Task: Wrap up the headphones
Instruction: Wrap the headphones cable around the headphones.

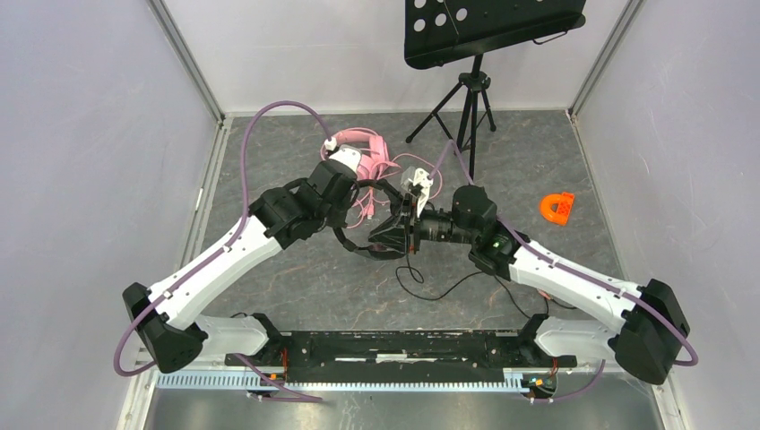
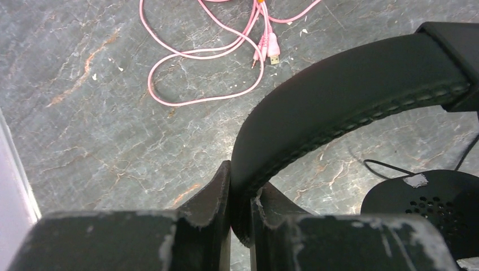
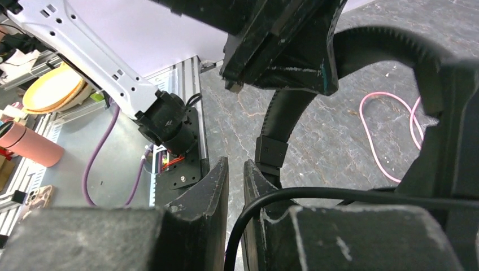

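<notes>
Your left gripper (image 2: 242, 180) is clamped on the black headset (image 2: 350, 84): in the left wrist view both fingers press against the padded headband near the middle of its arch, and the band curves up and away to the right from there. One black ear cup (image 2: 440, 203) shows at the lower right of that view, well above the table (image 1: 296, 269). From above, you see this headset held between the two arms near the middle of the table, with the left arm reaching in from the left and the right arm from the right. Your right gripper (image 3: 235, 164) sits just beside the headband, its fingers a narrow gap apart. The thin black cable (image 3: 339, 195) comes up out of that gap and runs across the right-hand finger. You cannot tell from these views whether the fingers pinch it or it merely passes between them. In the top view, more of this cable trails in loose loops on the table toward the arm bases. The pink headset (image 1: 363, 143) lies farther back, just behind the left wrist, with its cable spread in open loops on the table and the pink plugs (image 2: 270, 48) lying together. A small orange piece (image 1: 557, 208) sits well apart to the right, and a black music stand (image 1: 475, 31) stands at the back.
</notes>
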